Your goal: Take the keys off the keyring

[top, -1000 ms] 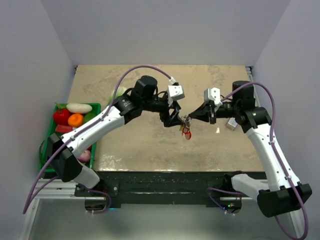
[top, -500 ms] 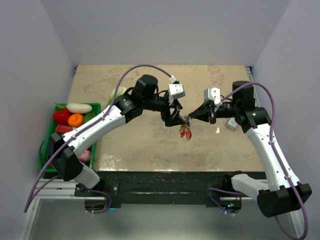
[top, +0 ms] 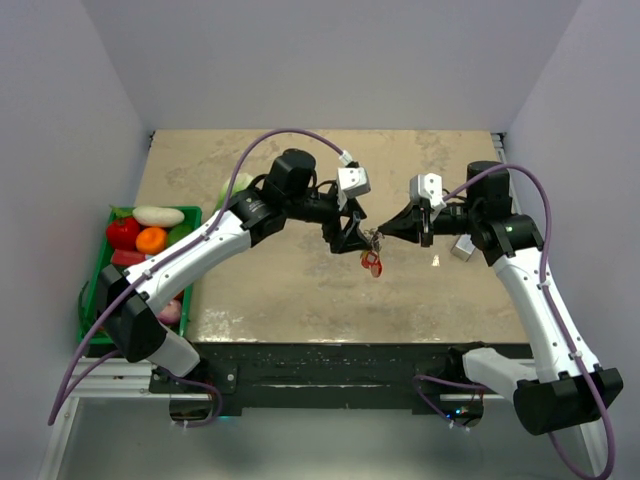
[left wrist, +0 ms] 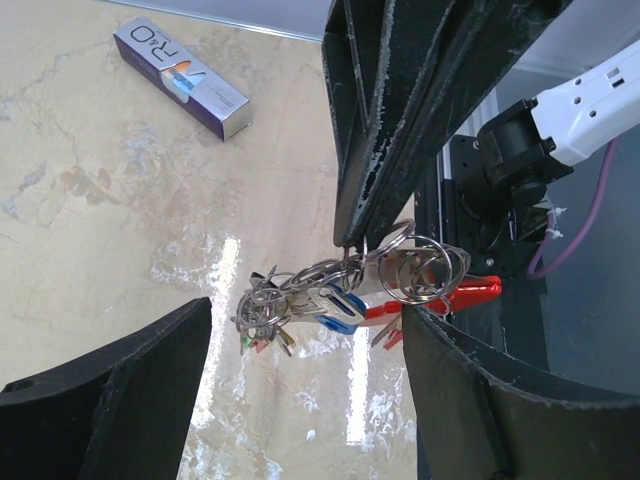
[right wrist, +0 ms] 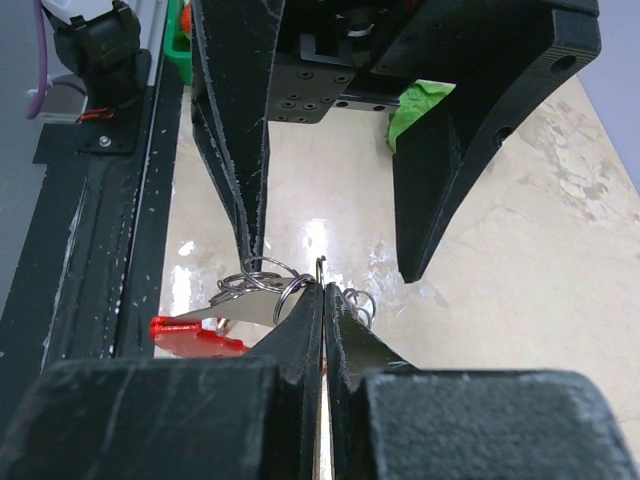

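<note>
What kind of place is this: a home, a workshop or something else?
Probably a robot test cell in a lab. Plain white walls box in a marbled table, two arms are bolted to a metal frame, and a green tray holds toy vegetables.

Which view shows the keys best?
The left wrist view: the keys hang close and unblocked, coloured heads visible. The top view shows only a tiny distant cluster. The right wrist view shows the keyring and its red fob; the right gripper hides most keys.

1 keyring (left wrist: 415, 268), 1 red fob (left wrist: 470, 292), 1 purple box (left wrist: 180, 77), 1 grn tray (top: 190, 213).
</note>
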Motion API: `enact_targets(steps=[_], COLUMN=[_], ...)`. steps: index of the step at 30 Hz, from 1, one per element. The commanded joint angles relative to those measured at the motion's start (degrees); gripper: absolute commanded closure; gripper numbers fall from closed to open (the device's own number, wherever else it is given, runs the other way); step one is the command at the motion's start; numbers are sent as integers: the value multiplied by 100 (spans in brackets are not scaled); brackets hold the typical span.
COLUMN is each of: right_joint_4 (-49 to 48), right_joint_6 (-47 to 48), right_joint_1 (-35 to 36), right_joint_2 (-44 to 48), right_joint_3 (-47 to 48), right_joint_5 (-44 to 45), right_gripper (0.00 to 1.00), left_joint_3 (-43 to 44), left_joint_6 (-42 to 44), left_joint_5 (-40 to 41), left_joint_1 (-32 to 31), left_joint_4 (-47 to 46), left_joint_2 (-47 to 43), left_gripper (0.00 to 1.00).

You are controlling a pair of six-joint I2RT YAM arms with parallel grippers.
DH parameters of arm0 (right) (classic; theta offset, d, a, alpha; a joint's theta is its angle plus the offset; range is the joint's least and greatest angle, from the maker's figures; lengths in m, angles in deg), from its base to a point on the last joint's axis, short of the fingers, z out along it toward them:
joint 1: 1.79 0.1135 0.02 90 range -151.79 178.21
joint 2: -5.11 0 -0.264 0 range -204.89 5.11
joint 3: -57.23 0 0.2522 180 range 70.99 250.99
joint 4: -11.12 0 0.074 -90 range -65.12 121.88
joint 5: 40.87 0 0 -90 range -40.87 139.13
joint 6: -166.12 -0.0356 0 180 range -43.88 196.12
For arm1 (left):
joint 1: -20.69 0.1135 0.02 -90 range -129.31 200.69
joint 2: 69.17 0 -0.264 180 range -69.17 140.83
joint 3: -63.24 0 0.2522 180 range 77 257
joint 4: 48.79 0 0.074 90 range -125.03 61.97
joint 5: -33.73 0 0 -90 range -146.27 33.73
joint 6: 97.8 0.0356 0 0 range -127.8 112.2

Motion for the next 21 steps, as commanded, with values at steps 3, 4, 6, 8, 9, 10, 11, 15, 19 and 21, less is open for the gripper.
enact_targets(steps=[3,4,6,8,9,10,11,15,19,21], right_joint_4=[-168,-159,-150,-141,-141,-133,-133,-115,-115,-115], right_joint_6=[-92,-83,-74,-83,-74,-74,-65,-65,-48,-48], right_joint_1=[-37,-37,-37,-46,-28,-37,-37,-37,-46,-37], right_joint_2=[166,166,166,157,157,166,157,148,131,139], right_joint_3=[68,77,77,94,103,112,120,147,173,165], right_joint_5=[-351,-360,-377,-369,-360,-360,-351,-360,-307,-289], right_gripper=[100,100,100,100,100,100,100,100,100,100], left_joint_3=[233,233,286,303,303,295,295,260,286,338], left_joint_6=[-139,-139,-148,-139,-139,-148,-130,-78,-86,-34], left_joint_5=[421,439,386,246,202,167,131,70,-10,-71], left_joint_1=[-24,-24,-24,-33,-33,-33,-33,-33,-33,-33], left_joint_4=[-382,-400,-409,-400,-400,-374,-374,-338,-295,-233], left_joint_2=[43,52,78,105,105,122,122,113,87,61], left_gripper=[19,19,19,19,20,20,21,25,25,22])
